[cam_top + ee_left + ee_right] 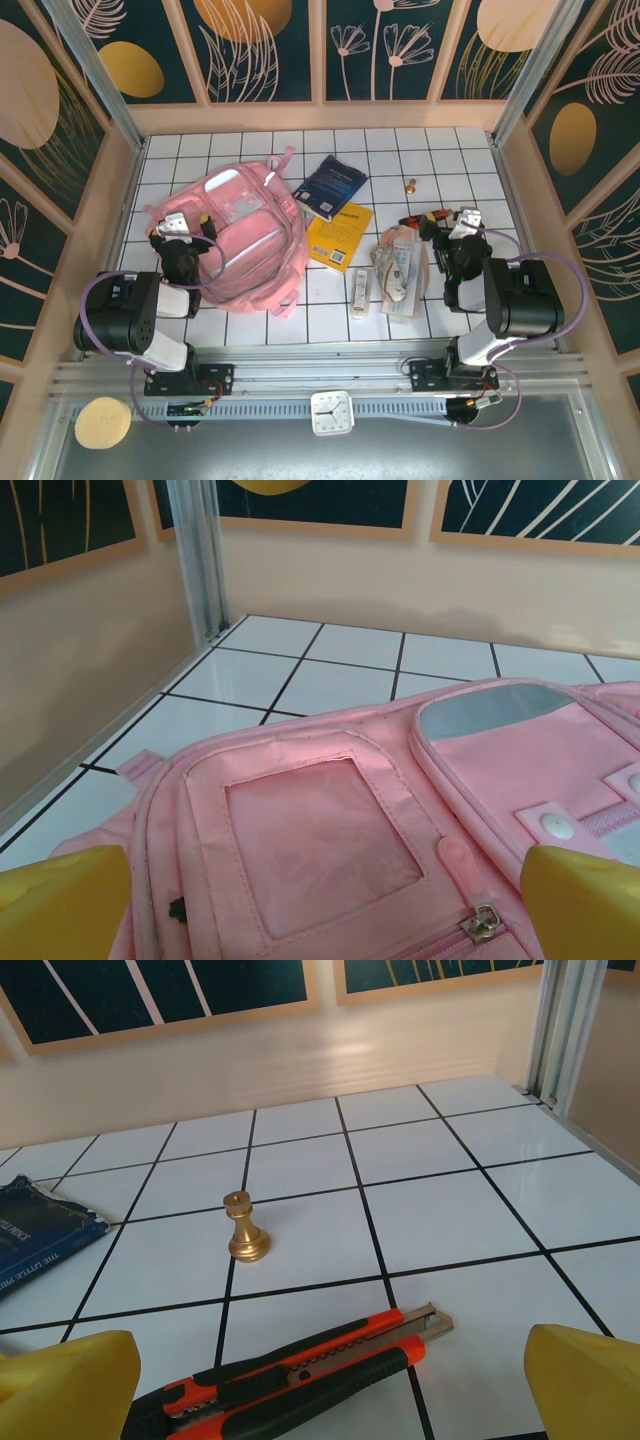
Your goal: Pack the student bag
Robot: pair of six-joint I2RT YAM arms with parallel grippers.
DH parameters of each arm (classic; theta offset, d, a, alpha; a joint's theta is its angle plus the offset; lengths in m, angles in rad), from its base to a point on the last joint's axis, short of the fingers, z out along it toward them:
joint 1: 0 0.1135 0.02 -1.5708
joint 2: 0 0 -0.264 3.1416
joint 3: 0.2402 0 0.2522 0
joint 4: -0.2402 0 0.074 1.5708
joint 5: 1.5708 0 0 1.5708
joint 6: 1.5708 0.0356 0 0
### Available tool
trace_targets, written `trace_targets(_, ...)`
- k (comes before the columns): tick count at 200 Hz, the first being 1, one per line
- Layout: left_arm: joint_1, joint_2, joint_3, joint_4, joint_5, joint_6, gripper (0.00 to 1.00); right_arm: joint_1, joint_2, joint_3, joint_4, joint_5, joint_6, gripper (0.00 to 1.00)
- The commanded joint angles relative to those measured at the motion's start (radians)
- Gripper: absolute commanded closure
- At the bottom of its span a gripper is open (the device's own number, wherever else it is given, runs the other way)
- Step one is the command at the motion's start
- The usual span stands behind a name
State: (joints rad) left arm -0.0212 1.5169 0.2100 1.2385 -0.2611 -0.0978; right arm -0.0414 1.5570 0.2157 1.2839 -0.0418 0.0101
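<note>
Bag (235,240) slack beneath wide-open left gripper (320,905): may pinch fabric, miss zip pull (485,920); right gripper (320,1385), likewise unclenched, over cutter (300,1370): may skid it.

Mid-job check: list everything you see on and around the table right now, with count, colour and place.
student bag: one, pink, left part of the table
blue book: one, dark blue, far side, right of the bag
yellow book: one, yellow, centre, next to the blue book
stationery pouch: one, clear, right of centre
small packet: one, white, between bag and pouch; type unclear
utility knife: one, orange and black, below the right tool
chess piece: one, gold, upright, beyond the knife
clock: one, white, on the near rail
disc: one, yellow, near left corner
left tool: one, yellow fingers, open over the bag
right tool: one, yellow fingers, open over the knife
</note>
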Motion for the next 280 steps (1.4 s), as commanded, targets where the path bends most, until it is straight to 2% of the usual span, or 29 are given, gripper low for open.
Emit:
trace_targets(1,0.006,-0.002,0.015,0.052,0.019,-0.010,0.01,0.007,0.006,0.005,0.044,0.028,0.008,0.01)
trace_targets(66,0.006,0.000,0.017,0.047,0.017,-0.008,0.01,0.001,0.000,0.008,0.033,0.025,0.014,0.01)
trace_targets(77,0.006,-0.015,0.021,0.031,-0.017,-0.023,0.01,0.002,-0.025,0.022,-0.008,0.050,0.024,0.01)
trace_targets(90,0.006,-0.047,0.018,0.010,-0.038,-0.032,0.01,0.010,-0.091,0.082,-0.160,0.112,0.036,0.01)
trace_targets(96,0.006,-0.059,0.016,0.015,-0.042,-0.032,0.01,0.012,-0.122,0.141,-0.317,0.148,0.065,0.01)
trace_targets(103,0.006,-0.104,0.043,-0.078,-0.088,-0.056,0.01,0.010,-0.144,0.229,-0.502,0.181,0.116,0.01)
trace_targets(117,0.006,-0.190,0.205,-0.494,-0.272,-0.154,0.01,0.005,-0.142,0.418,-0.819,0.181,0.195,0.01)
trace_targets(126,0.006,-0.202,0.321,-0.735,-0.302,-0.161,0.01,0.008,-0.124,0.530,-0.983,0.144,0.218,0.01)
trace_targets(147,0.006,-0.188,0.558,-1.160,-0.211,-0.202,0.01,0.012,-0.068,0.748,-1.266,0.064,0.301,0.01)
trace_targets(154,0.006,-0.179,0.632,-1.282,-0.146,-0.217,0.01,0.017,-0.060,0.795,-1.311,-0.011,0.317,0.01)
trace_targets(166,0.004,-0.181,0.701,-1.398,-0.039,-0.229,0.01,0.044,-0.054,0.856,-1.354,-0.135,0.341,0.02)
trace_targets(184,-0.007,-0.262,0.682,-1.416,0.067,-0.243,0.01,0.146,-0.035,0.954,-1.436,-0.218,0.371,0.02)
trace_targets(206,-0.027,-0.371,0.618,-1.411,0.173,-0.259,0.01,0.292,0.066,1.100,-1.583,-0.356,0.391,0.02)
trace_targets(222,-0.038,-0.405,0.594,-1.454,0.202,-0.273,0.01,0.405,0.151,1.176,-1.648,-0.449,0.412,0.04)
trace_targets(237,-0.054,-0.424,0.564,-1.467,0.255,-0.275,0.02,0.504,0.241,1.261,-1.711,-0.473,0.410,0.05)
trace_targets(255,-0.112,-0.430,0.543,-1.502,0.265,-0.275,0.04,0.581,0.346,1.341,-1.726,-0.532,0.412,0.09)
trace_targets(280,-0.211,-0.406,0.536,-1.578,0.225,-0.291,0.06,0.640,0.470,1.467,-1.811,-0.538,0.417,0.12)
